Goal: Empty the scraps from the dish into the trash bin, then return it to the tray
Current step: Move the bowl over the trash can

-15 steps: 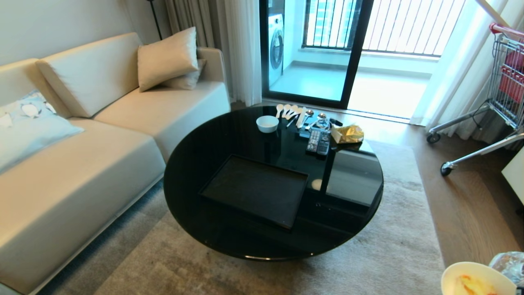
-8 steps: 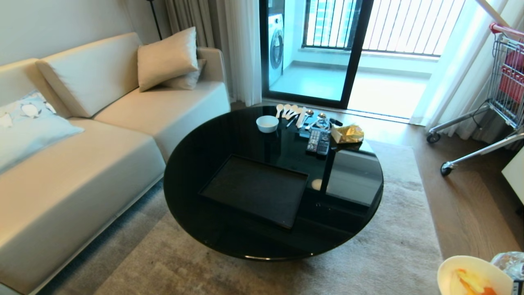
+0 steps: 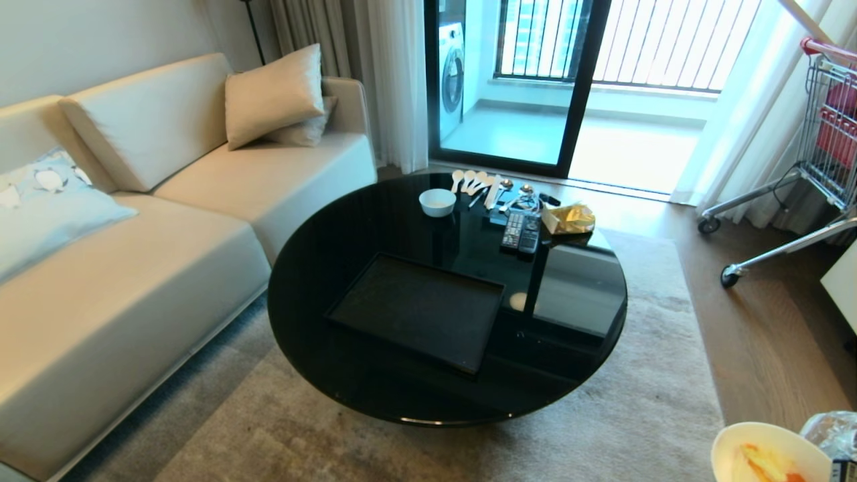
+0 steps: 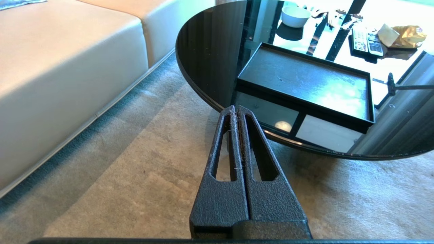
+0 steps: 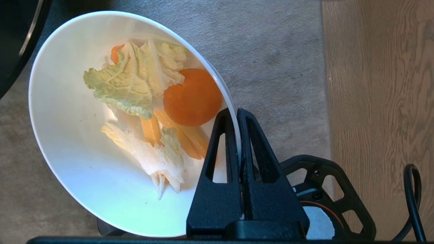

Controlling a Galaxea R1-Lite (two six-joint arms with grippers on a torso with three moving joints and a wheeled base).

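Observation:
The dish [image 5: 84,176], a glossy white deep bowl, hangs tilted over the beige rug, and my right gripper [image 5: 236,113] is shut on its rim, one finger inside and one outside. The scraps [image 5: 149,101] lie in it: a pale cabbage leaf, a round orange slice and orange strips. In the head view the dish [image 3: 770,455] shows at the lower right corner, beside the crinkly plastic of the trash bin [image 3: 833,432]. The black tray [image 3: 418,309] sits bare on the round table. My left gripper [image 4: 235,109] is parked shut over the rug, near the table's edge.
The round black glass table [image 3: 321,268] carries a small white bowl [image 3: 437,201], spoons [image 3: 469,179], remotes [image 3: 521,233] and a yellow bag [image 3: 569,218] at its far side. A cream sofa [image 3: 134,268] stands left, a shopping cart [image 3: 823,134] far right.
In the head view the dish has edged slightly left and up at the lower right corner. Nothing else has shifted.

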